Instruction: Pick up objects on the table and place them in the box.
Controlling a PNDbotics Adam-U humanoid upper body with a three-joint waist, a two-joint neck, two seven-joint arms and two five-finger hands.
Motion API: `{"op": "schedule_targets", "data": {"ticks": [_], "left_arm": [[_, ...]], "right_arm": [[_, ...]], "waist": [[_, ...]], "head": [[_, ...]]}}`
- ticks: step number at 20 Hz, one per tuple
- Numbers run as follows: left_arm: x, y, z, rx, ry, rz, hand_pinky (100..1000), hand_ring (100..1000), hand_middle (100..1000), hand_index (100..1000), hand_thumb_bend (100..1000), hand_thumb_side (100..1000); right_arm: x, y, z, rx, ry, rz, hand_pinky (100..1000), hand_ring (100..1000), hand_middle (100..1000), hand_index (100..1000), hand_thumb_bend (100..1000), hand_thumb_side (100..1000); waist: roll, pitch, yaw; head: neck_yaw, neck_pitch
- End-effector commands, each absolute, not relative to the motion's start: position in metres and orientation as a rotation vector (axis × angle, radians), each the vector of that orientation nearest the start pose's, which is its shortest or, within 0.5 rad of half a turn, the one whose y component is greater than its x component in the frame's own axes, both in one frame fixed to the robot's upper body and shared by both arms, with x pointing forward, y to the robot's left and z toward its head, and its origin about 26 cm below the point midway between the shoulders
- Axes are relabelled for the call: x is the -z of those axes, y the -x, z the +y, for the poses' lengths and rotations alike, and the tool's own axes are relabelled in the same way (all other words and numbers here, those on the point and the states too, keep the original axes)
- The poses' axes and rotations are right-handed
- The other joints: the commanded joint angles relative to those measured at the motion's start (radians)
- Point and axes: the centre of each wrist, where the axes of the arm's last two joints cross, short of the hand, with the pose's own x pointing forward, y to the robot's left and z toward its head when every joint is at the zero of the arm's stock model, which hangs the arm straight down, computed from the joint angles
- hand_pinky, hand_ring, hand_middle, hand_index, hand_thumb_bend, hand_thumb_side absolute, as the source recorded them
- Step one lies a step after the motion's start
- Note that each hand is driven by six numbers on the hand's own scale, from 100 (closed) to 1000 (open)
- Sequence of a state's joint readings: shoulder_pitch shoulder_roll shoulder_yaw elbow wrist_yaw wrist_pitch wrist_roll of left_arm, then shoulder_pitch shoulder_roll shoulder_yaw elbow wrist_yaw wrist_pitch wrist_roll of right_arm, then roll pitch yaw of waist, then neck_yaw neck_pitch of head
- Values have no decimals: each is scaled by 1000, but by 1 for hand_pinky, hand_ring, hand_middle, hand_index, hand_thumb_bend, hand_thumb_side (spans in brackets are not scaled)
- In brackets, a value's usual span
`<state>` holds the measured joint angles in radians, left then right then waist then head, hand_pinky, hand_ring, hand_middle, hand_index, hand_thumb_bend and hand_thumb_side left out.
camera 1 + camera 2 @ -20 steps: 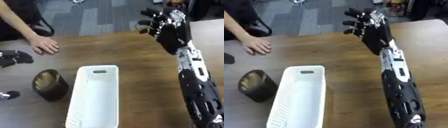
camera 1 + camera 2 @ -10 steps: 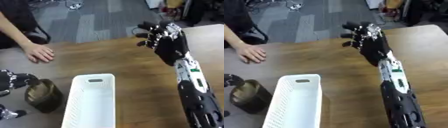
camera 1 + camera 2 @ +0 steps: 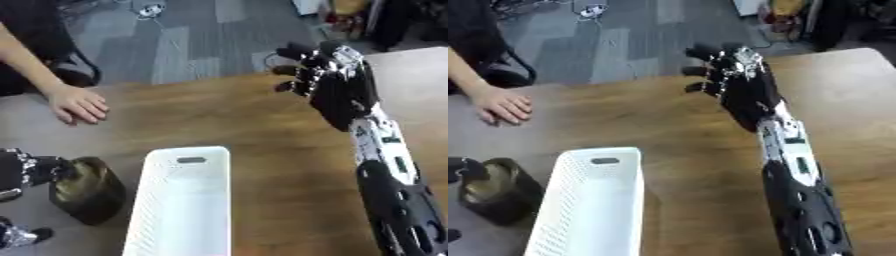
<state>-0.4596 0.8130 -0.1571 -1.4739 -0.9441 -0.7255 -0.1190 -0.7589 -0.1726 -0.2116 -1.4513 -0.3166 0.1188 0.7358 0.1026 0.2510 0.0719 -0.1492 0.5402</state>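
The wooden tabletop (image 3: 262, 130) carried a white box (image 3: 179, 205), with grey floor (image 3: 184, 45) beyond. Left hand (image 3: 31, 170) had fingertips at the mouth of a dark cup (image 3: 87, 190). Right hand (image 3: 328, 82) was raised, fingers loosely bent, holding nothing.

You're in an office or lab room: a wooden table (image 3: 245, 115) sits on grey carpet tiles (image 3: 188, 45) laid in lighter and darker squares. Cables (image 3: 149, 9) lie loose on the floor at the far edge, and cluttered gear (image 3: 794, 15) fills the far right corner.
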Motion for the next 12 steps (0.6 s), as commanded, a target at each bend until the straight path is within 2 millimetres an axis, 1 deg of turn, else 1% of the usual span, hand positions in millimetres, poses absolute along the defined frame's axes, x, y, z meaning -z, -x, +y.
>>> {"op": "schedule_targets", "data": {"ticks": [1, 2, 6, 8, 9, 11, 12], "left_arm": [[-189, -366, 377, -2510, 1207, 1981, 100, 100, 733, 864, 382, 449], [-185, -366, 377, -2518, 1208, 1981, 100, 100, 735, 865, 383, 449], [-174, -368, 377, -2525, 1218, 1996, 100, 100, 681, 832, 368, 424], [-171, -369, 377, -2514, 1231, 2012, 100, 100, 625, 791, 362, 360], [-169, -370, 377, -2505, 1241, 2022, 100, 100, 612, 780, 359, 349], [-166, -372, 376, -2475, 1272, 2053, 100, 100, 509, 690, 364, 259], [-166, -374, 376, -2453, 1295, 2068, 100, 100, 458, 642, 360, 244]], "right_arm": [[-242, -416, -253, -706, -702, -2060, 722, 829, 909, 923, 100, 1000], [-243, -416, -253, -706, -704, -2061, 722, 829, 909, 923, 100, 1000], [-244, -416, -252, -708, -711, -2067, 723, 829, 909, 923, 100, 1000], [-245, -416, -251, -709, -714, -2068, 723, 829, 909, 923, 100, 1000], [-245, -416, -251, -710, -715, -2069, 723, 830, 909, 923, 100, 1000], [-246, -416, -249, -713, -720, -2071, 723, 829, 909, 923, 100, 1000], [-247, -416, -248, -715, -723, -2073, 723, 829, 909, 923, 100, 1000]], "waist": [[-5, -10, -2], [-5, -9, -3], [-10, -4, -7], [-11, -2, -8], [-11, -1, -10], [-13, 2, -13], [-15, 3, -15]], "head": [[3, -1], [3, -1], [5, -6], [6, -10], [7, -12], [7, -16], [7, -19]]}}
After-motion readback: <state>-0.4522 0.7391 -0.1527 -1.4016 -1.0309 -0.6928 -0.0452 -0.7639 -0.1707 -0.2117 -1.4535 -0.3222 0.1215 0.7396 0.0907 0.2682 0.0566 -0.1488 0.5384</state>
